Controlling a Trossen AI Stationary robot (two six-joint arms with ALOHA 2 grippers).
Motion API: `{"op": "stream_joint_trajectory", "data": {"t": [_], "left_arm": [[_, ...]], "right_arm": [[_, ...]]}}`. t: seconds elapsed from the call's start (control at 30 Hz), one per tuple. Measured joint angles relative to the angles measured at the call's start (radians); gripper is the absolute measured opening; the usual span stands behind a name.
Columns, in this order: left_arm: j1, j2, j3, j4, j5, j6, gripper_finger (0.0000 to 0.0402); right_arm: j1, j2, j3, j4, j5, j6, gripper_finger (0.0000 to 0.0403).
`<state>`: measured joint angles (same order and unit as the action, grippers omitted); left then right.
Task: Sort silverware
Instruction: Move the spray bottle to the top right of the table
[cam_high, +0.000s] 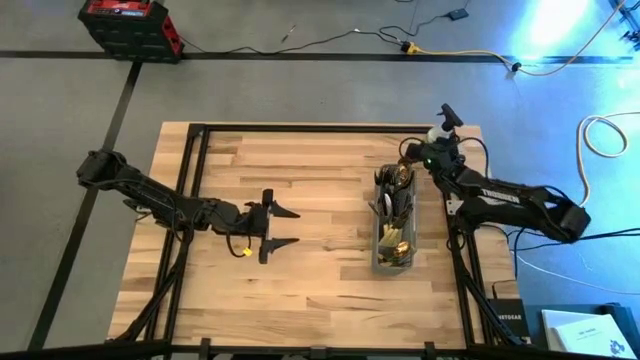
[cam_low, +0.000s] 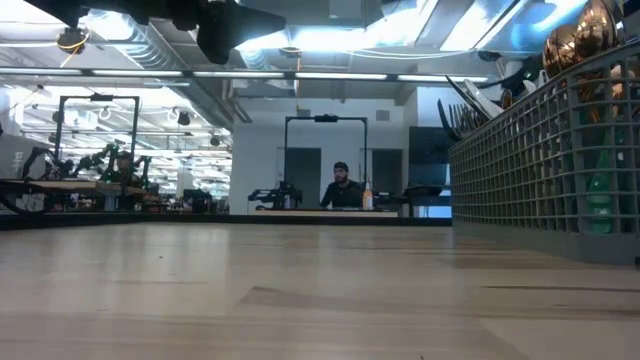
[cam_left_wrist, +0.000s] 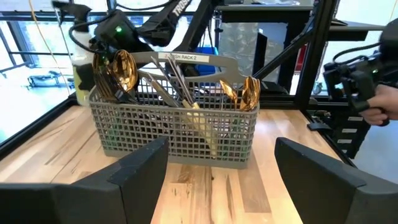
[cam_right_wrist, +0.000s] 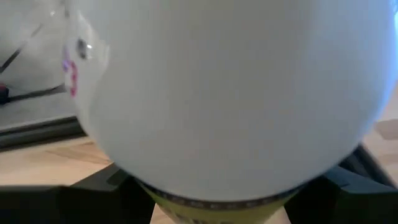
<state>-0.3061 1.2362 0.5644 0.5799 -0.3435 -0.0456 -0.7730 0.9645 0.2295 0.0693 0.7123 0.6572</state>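
Gold silverware (cam_left_wrist: 124, 67) upright in grey mesh caddy (cam_left_wrist: 174, 130)

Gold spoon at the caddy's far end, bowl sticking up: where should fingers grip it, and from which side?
Probably the neck just under the gold spoon bowl, coming from above. It stands upright in the mesh caddy, handle buried among other silverware, so only the top is free. The open left gripper faces it.
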Motion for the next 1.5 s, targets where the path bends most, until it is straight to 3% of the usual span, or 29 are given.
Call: {"op": "stream_joint_trajectory", "data": {"t": [0.23, 0.37, 1.13, 1.5], "left_arm": [[0.000, 0.000, 0.000, -0.001, 0.000, 0.003, 0.0280], [0.000, 0.000, 0.000, -0.001, 0.000, 0.005, 0.0280], [0.000, -0.001, 0.000, -0.003, 0.000, 0.001, 0.0280], [0.000, -0.001, 0.000, -0.003, 0.000, 0.001, 0.0280]], "right_arm": [[-0.113, 0.211, 0.034, 0.102, -0.128, -0.067, 0.0252], [-0.124, 0.266, 0.055, 0.120, -0.091, -0.062, 0.0253], [-0.111, 0.266, 0.055, 0.116, -0.087, -0.053, 0.0277], [-0.098, 0.247, 0.055, 0.119, -0.110, -0.053, 0.0327]]}}
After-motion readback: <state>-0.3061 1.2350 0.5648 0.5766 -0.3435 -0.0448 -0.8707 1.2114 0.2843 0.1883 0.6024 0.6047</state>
